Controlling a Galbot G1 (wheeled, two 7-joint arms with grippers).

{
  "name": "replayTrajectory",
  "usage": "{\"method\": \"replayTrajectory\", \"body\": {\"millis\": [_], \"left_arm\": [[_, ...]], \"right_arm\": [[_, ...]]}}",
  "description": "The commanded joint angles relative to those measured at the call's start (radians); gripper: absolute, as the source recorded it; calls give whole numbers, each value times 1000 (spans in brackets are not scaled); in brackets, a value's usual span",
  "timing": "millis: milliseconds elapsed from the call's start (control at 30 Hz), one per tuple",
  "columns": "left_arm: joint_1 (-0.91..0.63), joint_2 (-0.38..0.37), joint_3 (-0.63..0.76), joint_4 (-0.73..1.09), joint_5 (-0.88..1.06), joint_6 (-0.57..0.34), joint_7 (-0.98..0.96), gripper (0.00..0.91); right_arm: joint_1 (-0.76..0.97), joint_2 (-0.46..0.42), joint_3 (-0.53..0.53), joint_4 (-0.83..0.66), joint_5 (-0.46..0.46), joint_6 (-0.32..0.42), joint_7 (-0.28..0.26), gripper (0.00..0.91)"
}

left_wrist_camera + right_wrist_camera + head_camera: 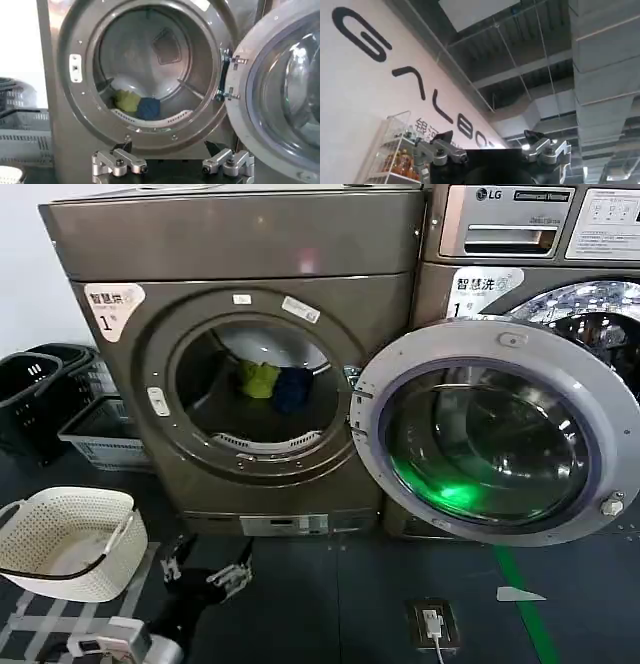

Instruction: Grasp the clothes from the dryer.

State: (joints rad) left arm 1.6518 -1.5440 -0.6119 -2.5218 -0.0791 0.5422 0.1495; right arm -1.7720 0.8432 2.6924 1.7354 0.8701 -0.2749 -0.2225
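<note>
Step in hand: approach, nothing grasped yet. The dryer [250, 364] stands with its door [495, 434] swung fully open to the right, so the round port [255, 389] is unobstructed.

The clothes sit inside the drum, low and toward the front lip: the yellow-green garment [258, 379] on the left, the dark blue garment [292, 389] touching it on the right. The left wrist view shows both, yellow-green [126, 100] and blue [148, 107], bunched just behind the perforated rim, both loose and resting on the drum's lower wall.

Left gripper [205, 576] is low, in front of the dryer's base panel and below the port. Its jaws are spread wide and empty; the left wrist view shows the gripper [172, 162] with both fingertips [120, 161] well apart and aimed at the port. Right gripper [492, 150] is parked pointing up at the ceiling, jaws apart, holding nothing.

A white perforated basket [65, 539] sits on the floor to the left, a likely drop spot.

Next move, my read: raise the left gripper to port height, drive it straight in over the lower rim, descend onto one garment and close. The yellow-green one is nearer the arm's side. Soft fabric, so pinch deep into the bunch. Risks: clipping the lower port rim on entry, or snagging both garments at once.
</note>
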Motion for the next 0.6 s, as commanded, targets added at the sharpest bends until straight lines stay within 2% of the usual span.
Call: {"method": "replayTrajectory", "body": {"millis": [33, 600], "left_arm": [[-1, 0, 0, -2, -1, -3, 0, 907], [-11, 9, 13, 13, -9, -3, 24, 907]], "right_arm": [[0, -1, 1, 0, 7, 1, 9, 907], [-7, -2, 17, 4, 31, -17, 16, 907]]}}
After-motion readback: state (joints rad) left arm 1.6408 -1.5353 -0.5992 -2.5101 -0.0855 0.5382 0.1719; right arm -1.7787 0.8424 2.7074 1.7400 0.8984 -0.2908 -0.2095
